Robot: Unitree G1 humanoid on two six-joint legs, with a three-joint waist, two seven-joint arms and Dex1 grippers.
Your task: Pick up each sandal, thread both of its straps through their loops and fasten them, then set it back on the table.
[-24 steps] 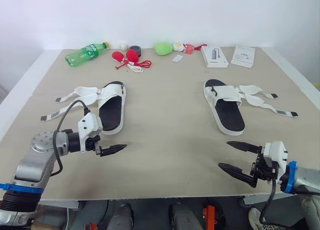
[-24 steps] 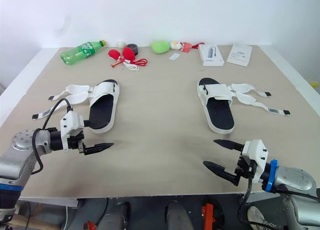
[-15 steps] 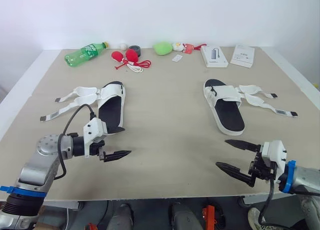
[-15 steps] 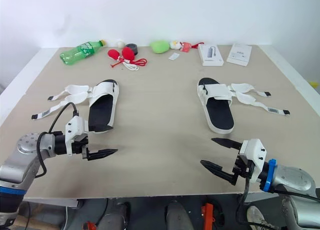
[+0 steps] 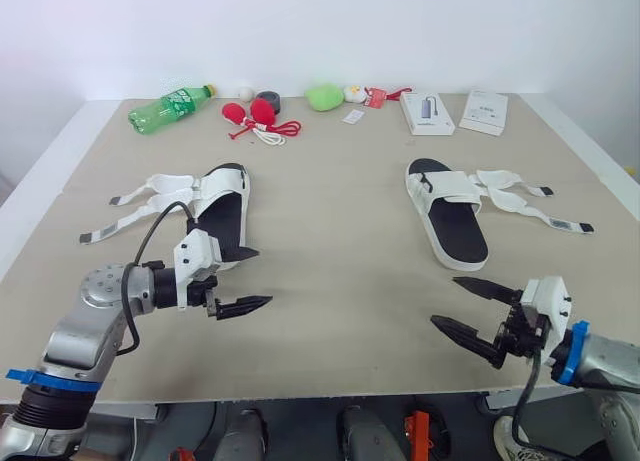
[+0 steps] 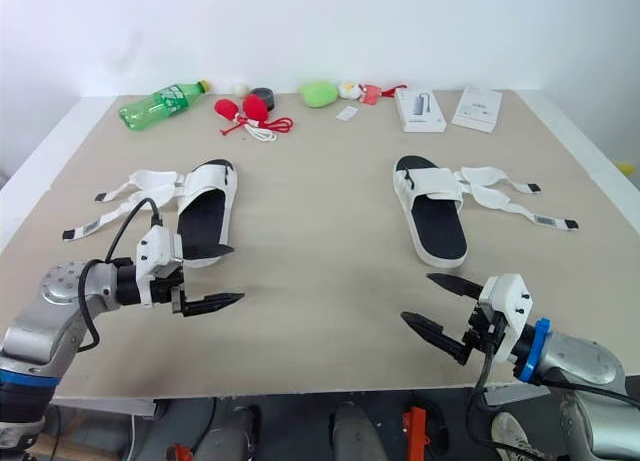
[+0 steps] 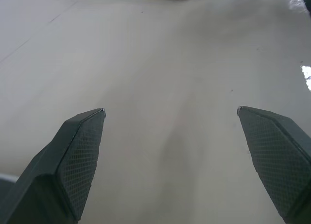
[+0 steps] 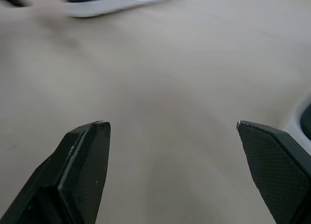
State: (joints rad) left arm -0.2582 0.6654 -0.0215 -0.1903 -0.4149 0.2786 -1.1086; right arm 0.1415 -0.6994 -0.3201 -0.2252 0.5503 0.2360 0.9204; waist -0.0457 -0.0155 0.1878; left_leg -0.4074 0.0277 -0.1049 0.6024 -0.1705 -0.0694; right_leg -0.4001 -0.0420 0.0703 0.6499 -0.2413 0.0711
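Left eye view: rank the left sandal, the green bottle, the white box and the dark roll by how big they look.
1. left sandal, straps spread out
2. green bottle and white box: too alike to rank
3. dark roll
The last three lie farther from the camera, which shrinks them.

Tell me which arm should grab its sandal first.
Right. The left gripper hangs open right by the near end of the left sandal; the right gripper, also open, is just as close to the right sandal and about to close.
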